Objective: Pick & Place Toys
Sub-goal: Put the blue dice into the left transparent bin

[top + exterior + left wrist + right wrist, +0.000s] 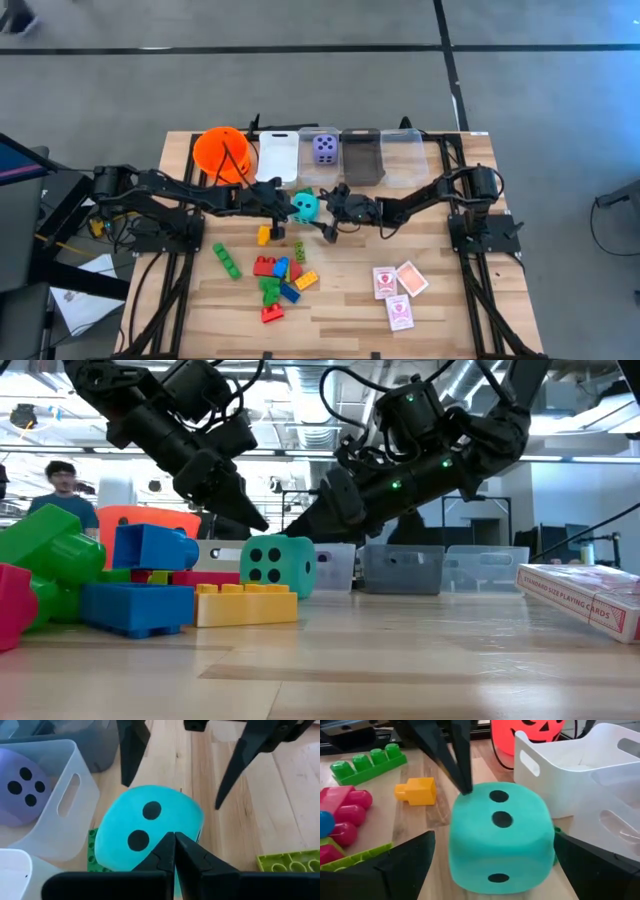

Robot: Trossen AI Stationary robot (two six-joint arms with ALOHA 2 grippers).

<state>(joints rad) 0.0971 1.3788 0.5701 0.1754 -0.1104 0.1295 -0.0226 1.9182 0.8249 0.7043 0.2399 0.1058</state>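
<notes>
Around the soft, rounded teal die the right hand spreads; left hand pressed together

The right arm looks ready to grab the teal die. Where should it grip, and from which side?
Grip the teal die across its two flat opposite side faces. The open right gripper already straddles it from its own side; the shut left gripper hovers near the far side.

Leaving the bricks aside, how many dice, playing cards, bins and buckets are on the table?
Dice: 2 (teal die, purple die)
Playing cards: 3
Bins: 4
Orange bucket: 1
Total: 10
</notes>
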